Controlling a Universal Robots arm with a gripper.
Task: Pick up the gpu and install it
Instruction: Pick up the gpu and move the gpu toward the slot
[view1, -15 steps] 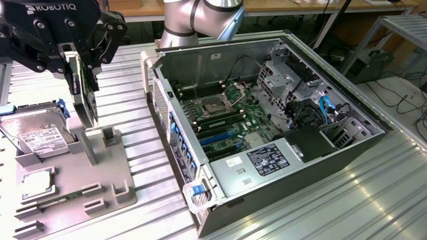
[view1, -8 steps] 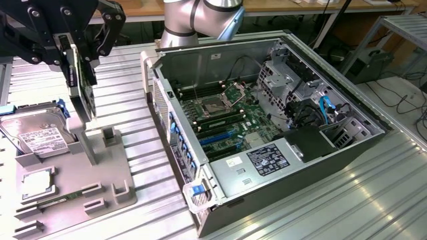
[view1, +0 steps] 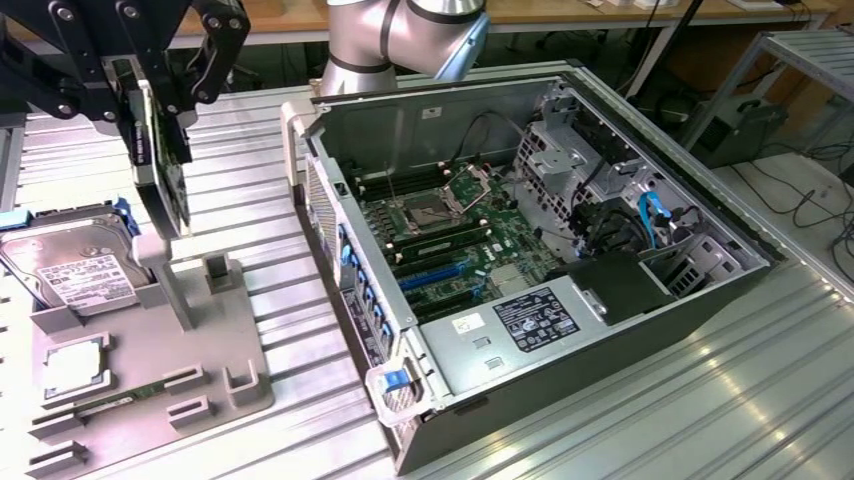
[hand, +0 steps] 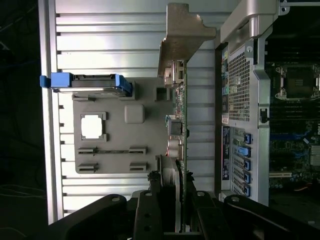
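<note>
The gripper (view1: 150, 88) has its fingers clamped on the gpu (view1: 167, 180). The card hangs edge-on above the grey holder tray (view1: 200, 380), seemingly clear of it, to the exterior view's left of the open computer case (view1: 534, 250) on the ribbed tabletop (view1: 694, 420).

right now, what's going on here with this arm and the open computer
The robot arm's end effector grips the graphics card, holding it upright on edge above the gray tray, where a hard drive lies. The open computer case lies at the exterior view's right, and the card is not yet in it.
</note>
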